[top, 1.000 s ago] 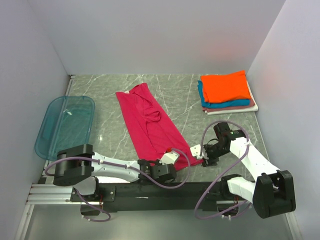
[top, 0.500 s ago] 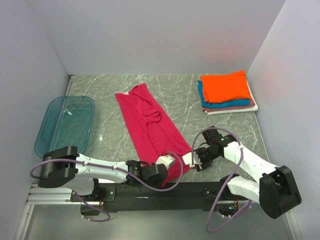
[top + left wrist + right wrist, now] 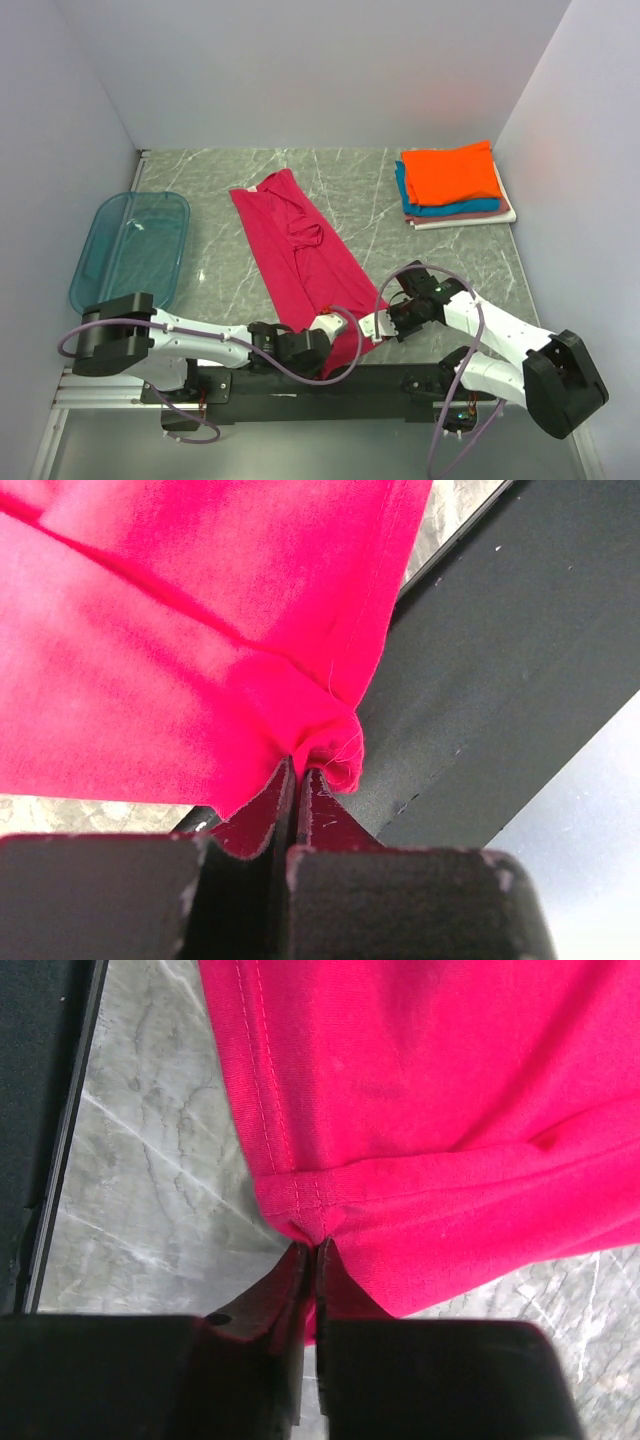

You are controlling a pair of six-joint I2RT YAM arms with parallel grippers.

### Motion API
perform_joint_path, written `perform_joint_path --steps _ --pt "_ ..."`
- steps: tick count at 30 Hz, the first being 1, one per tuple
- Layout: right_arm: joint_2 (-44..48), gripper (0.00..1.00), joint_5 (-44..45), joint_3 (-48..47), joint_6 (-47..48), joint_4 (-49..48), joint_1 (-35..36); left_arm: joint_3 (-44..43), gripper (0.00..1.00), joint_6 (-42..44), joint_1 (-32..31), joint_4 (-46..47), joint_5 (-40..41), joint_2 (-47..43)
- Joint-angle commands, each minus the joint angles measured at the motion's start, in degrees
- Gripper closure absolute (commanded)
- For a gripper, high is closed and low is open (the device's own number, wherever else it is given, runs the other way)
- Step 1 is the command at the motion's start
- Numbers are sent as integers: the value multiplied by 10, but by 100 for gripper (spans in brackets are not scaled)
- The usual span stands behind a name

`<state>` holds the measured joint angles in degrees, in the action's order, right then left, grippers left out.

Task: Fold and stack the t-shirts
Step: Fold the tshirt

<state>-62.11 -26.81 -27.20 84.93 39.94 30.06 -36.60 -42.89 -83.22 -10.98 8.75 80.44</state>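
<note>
A magenta-red t-shirt (image 3: 300, 250) lies folded lengthwise as a long strip, running from the table's middle back to its near edge. My left gripper (image 3: 325, 325) is shut on the strip's near left corner (image 3: 315, 735), which bunches between the jaws. My right gripper (image 3: 378, 322) is shut on the near right hem corner (image 3: 310, 1222), stitching showing just above the jaws. At the back right sits a stack of folded t-shirts (image 3: 452, 182), orange on top, teal-blue, pinkish and white below.
A translucent blue plastic tray (image 3: 132, 250) lies at the left. Grey walls close in the marble table (image 3: 220, 190) on three sides. The black mounting rail (image 3: 300, 382) runs along the near edge, right under the left gripper.
The right gripper has moved left to the shirt's near right corner and closed on it. The left gripper kept its grip and shifted slightly left and nearer.
</note>
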Motion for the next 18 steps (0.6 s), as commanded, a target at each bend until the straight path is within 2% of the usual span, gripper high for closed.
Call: perform_joint_path --steps 1,4,9,14,18 --pt "19 96 12 11 -17 -9 4 11 100 -4 -2 21 -14 -28" --pt "57 100 -33 -10 -19 36 3 12 100 1 -2 13 -12 -49" --pt "99 100 -75 -60 -48 77 4 17 100 8 17 -11 -1 -93" --pt "76 100 -84 -115 -80 87 3 19 100 21 52 -34 5 -136" --pt "40 100 -76 -171 -103 77 3 9 100 43 104 -63 13 -177"
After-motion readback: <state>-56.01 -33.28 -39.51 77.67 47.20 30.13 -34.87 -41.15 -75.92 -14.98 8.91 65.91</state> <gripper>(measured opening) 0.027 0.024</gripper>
